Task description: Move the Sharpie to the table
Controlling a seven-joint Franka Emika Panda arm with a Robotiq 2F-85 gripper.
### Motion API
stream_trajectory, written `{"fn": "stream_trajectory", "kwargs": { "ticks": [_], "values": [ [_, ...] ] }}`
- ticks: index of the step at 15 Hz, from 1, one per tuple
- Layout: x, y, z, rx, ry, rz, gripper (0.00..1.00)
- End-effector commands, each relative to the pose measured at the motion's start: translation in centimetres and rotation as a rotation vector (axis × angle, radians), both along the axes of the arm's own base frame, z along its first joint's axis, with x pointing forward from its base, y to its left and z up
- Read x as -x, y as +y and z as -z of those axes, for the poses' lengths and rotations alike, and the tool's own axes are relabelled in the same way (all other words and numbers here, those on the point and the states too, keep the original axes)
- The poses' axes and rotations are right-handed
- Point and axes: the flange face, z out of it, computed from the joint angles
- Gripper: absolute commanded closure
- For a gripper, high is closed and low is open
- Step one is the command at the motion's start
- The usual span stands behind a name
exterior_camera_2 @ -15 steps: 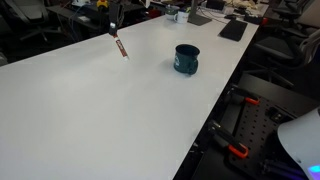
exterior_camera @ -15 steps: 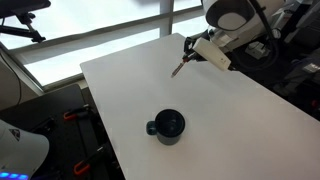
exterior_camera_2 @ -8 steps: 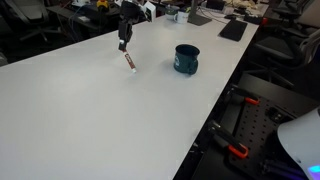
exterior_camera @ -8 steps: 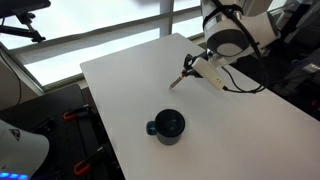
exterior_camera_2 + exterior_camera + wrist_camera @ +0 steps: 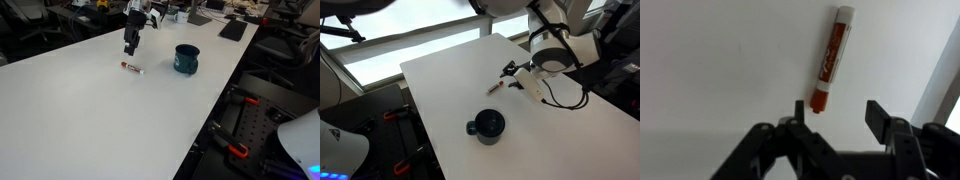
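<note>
The Sharpie (image 5: 830, 58), a slim marker with a reddish body and a white end, lies flat on the white table (image 5: 720, 60). It touches neither finger. Both exterior views show the Sharpie (image 5: 494, 89) (image 5: 132, 68) lying loose on the table (image 5: 440, 90) (image 5: 90, 110). My gripper (image 5: 838, 110) hovers just above the marker's red end, open, with nothing between its dark fingers (image 5: 798, 112). In both exterior views the gripper (image 5: 507, 73) (image 5: 128, 48) points down at the table right beside the marker.
A dark round mug (image 5: 487, 126) (image 5: 186, 58) with a handle stands upright on the table, a short way from the marker. The table's edge runs close behind the arm (image 5: 552, 55). Desks, chairs and clutter surround the table.
The gripper carried the Sharpie down to the table, opened and let it go. The marker, held tilted before, now lies flat, and the gripper stands just above it.
</note>
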Motion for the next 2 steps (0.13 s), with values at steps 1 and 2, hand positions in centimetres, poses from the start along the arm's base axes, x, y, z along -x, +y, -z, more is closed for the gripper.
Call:
{"fn": "stream_trajectory", "kwargs": {
  "ticks": [1,2],
  "values": [
    [-0.03,-0.21,0.12,-0.004,0.009,0.003,0.04],
    [-0.02,-0.32,0.22,-0.005,0.011,0.005,0.20]
  ]
}}
